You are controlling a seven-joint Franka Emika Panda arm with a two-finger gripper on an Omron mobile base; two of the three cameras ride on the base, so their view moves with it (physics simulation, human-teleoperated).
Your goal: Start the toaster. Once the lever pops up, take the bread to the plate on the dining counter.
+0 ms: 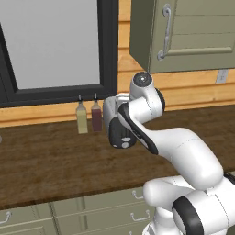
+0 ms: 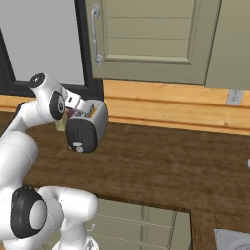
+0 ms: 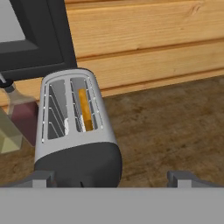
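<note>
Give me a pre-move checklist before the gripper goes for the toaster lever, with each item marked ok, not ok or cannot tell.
1. Gripper open, nothing held: ok, tips stand wide apart.
2. Bread loaded in the toaster: ok, a slice stands in the slot farther from the bottles.
3. Toaster upright on the worktop: ok.
4. Hand lined up with the toaster's black end panel: not ok, the panel sits left of centre in the hand view.
5. Lever position, up or down: cannot tell.
6. Bottles clear of the approach: ok, they stand beside the toaster's far end.
</note>
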